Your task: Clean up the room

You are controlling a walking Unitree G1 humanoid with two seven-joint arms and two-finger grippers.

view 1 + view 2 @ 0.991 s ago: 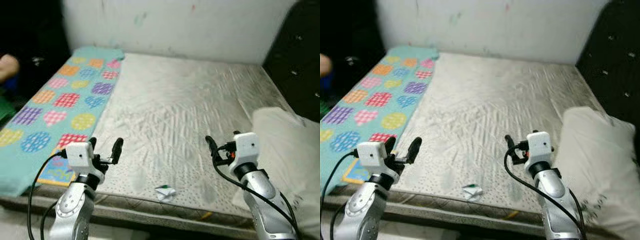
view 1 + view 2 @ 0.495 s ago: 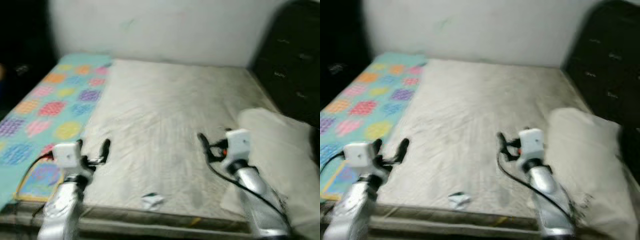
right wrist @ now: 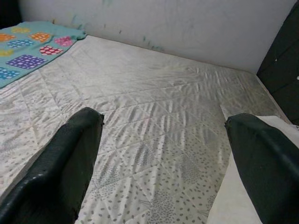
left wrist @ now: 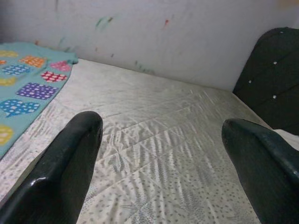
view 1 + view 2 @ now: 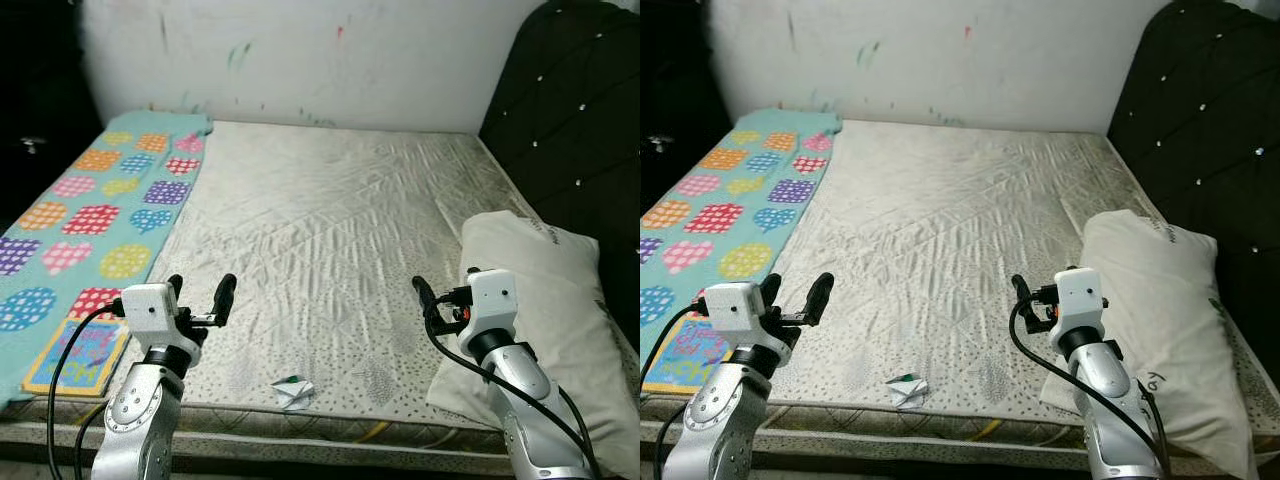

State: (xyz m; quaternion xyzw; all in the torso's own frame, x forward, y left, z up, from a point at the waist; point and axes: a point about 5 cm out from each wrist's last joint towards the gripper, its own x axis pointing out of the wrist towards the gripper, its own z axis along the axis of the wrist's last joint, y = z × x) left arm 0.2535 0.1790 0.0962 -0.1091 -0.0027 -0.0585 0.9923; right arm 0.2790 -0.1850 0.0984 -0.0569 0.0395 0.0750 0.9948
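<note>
A small crumpled white and green wrapper (image 5: pixel 293 391) lies on the grey quilted mattress (image 5: pixel 330 215) near its front edge. A white pillow (image 5: pixel 545 300) rests at the bed's right side. A teal blanket (image 5: pixel 90 215) with coloured patches covers the left strip. My left gripper (image 5: pixel 202 288) hovers open over the front left of the mattress, left of the wrapper. My right gripper (image 5: pixel 445 296) is open above the front right, next to the pillow. Both wrist views look along open fingers (image 4: pixel 70 154) (image 3: pixel 70 154) across the mattress, with nothing between them.
A black tufted headboard (image 5: pixel 570 110) stands along the right side. A white wall (image 5: pixel 330 60) with paint marks closes off the far end. The bed's front edge (image 5: pixel 330 435) runs just below my arms. A dark area lies to the left of the blanket.
The camera has swung to the right, bringing the pillow and headboard further into view. Both arms hold the same raised, open pose. The wrapper has not moved on the mattress.
</note>
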